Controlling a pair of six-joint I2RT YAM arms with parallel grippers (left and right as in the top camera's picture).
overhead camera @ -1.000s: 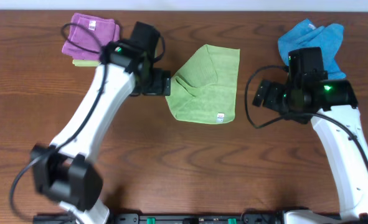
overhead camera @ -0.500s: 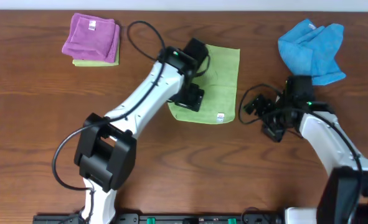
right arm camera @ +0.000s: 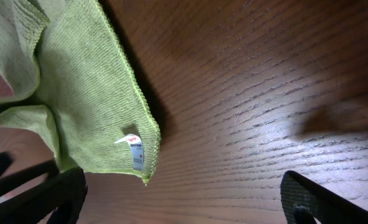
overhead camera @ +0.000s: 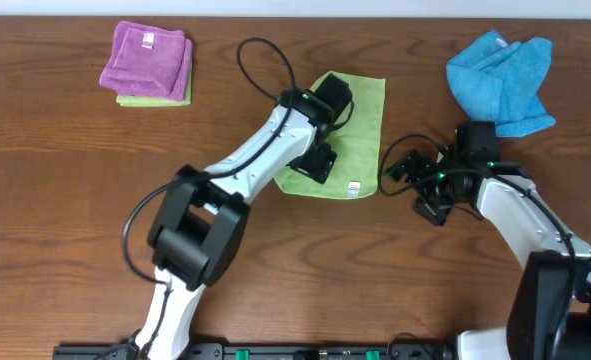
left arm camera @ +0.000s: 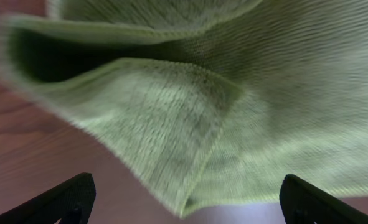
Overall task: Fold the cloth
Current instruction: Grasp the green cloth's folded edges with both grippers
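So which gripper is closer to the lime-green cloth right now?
Left. The left gripper is right over the lime-green cloth, at its folded part; the right gripper sits off its right edge, over the wooden table.

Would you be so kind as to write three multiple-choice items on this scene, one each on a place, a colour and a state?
1. Where on the green cloth is the white tag?
A) at the edge towards the robot
B) at the far edge
C) in the centre
2. What colour tops the stack on the left arm's side?
A) blue
B) purple
C) white
3. How is the right gripper?
A) open, empty
B) shut on the tag
C) shut on a blue cloth

Key: 1 A, the tag sits at the near hem. 2 B, purple lies over a green layer. 3 A, its fingers stand wide apart, gripping nothing.
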